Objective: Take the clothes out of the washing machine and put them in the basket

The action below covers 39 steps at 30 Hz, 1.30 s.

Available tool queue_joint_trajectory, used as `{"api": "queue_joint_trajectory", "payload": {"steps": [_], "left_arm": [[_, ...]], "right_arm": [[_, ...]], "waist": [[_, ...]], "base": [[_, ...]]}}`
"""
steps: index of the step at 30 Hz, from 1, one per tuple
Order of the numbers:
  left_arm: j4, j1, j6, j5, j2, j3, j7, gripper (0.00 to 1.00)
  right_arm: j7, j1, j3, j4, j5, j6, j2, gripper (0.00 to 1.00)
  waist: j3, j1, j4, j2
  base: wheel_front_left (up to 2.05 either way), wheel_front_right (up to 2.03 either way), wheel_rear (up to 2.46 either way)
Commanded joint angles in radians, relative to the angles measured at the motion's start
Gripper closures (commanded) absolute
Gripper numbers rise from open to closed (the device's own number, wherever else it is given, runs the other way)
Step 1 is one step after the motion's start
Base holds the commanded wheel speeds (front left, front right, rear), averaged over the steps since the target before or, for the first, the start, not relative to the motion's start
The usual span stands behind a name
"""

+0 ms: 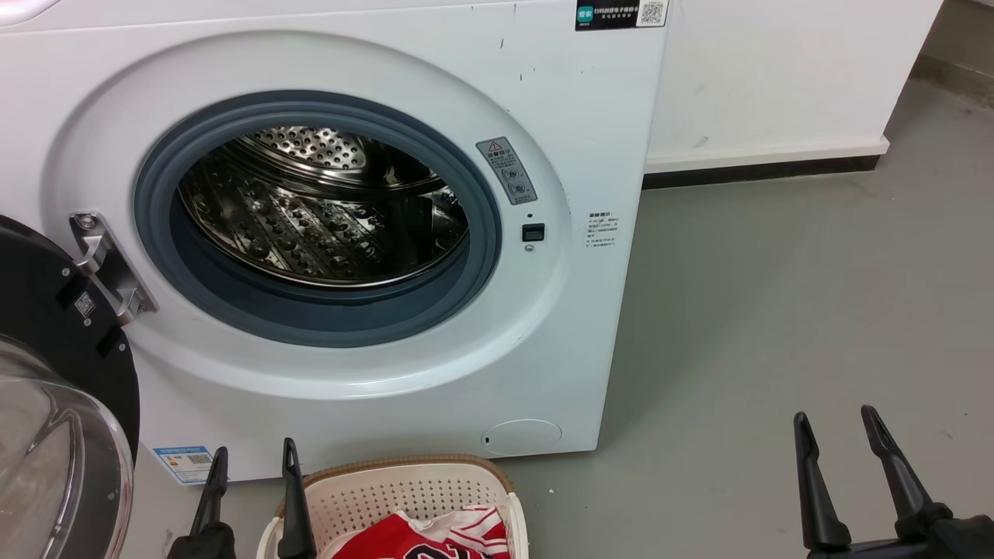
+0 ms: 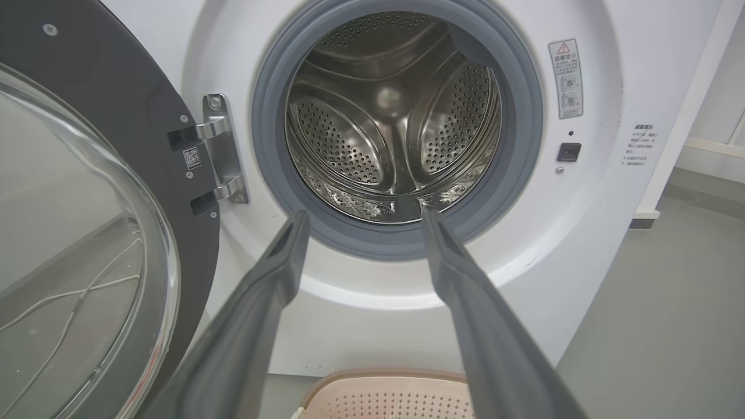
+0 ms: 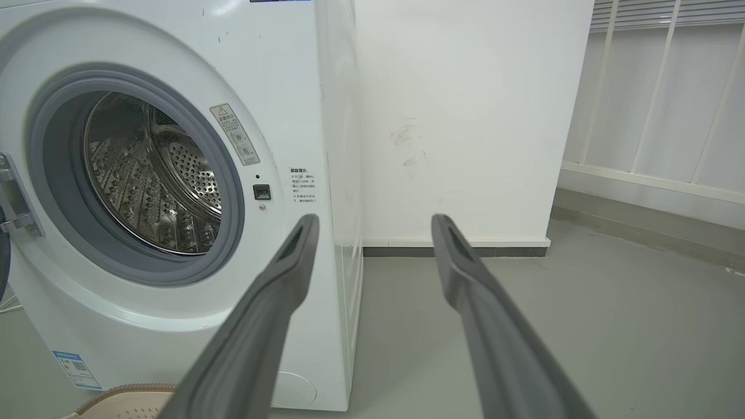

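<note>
The white washing machine [image 1: 466,70] stands with its black-framed glass door [image 1: 46,404] swung open to the left. Its steel drum [image 1: 322,206] shows only bare perforated metal. The red clothes [image 1: 419,536] with white-and-red striped trim lie in the cream basket [image 1: 404,485] on the floor in front of the machine. My left gripper [image 1: 252,458] is open just left of the basket's rim, fingers pointing up toward the porthole [image 2: 396,125]. My right gripper [image 1: 835,419] is open over the floor to the right, holding nothing.
Grey floor [image 1: 776,310] stretches to the right of the machine. A white wall [image 3: 465,116] with a dark baseboard stands behind it. The open door takes up the space at the left. A white cable shows through the door glass [image 2: 70,291].
</note>
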Motion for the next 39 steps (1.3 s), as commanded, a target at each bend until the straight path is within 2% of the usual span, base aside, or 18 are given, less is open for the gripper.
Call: {"api": "queue_joint_trajectory", "payload": {"steps": [1, 16, 17, 21, 39], "left_arm": [[0.0, 0.013, -0.001, -0.004, -0.003, 0.0, -0.003, 0.0], [0.004, 0.013, 0.008, -0.007, -0.003, 0.0, -0.003, 0.0], [0.003, 0.004, 0.006, -0.012, -0.001, 0.0, 0.0, 1.0], [0.029, 0.013, 0.004, -0.022, -0.001, -0.004, 0.004, 1.0], [0.081, -0.06, -0.053, -0.4, 0.018, 0.001, 0.071, 1.0]], "right_arm": [[-0.002, 0.013, -0.001, 0.001, 0.005, 0.0, 0.0, 0.0], [-0.002, 0.015, 0.001, -0.004, 0.006, 0.0, 0.0, 0.0], [0.0, 0.002, 0.002, -0.001, 0.006, 0.0, 0.0, 1.0], [0.002, 0.003, 0.007, 0.026, 0.016, 0.0, 0.001, 1.0], [0.065, -0.075, 0.016, 0.104, 0.404, 0.0, -0.024, 1.0]], "waist": [[-0.001, 0.0, 0.0, 0.0], [-0.001, 0.0, -0.002, 0.0], [-0.001, 0.0, -0.002, 0.0], [-0.001, 0.0, -0.002, 0.0], [0.007, 0.0, 0.01, 0.0]], "base": [[0.0, 0.0, 0.0], [0.0, 0.0, 0.0], [0.0, 0.0, 0.0], [0.0, 0.0, 0.0], [0.0, 0.0, 0.0]]}}
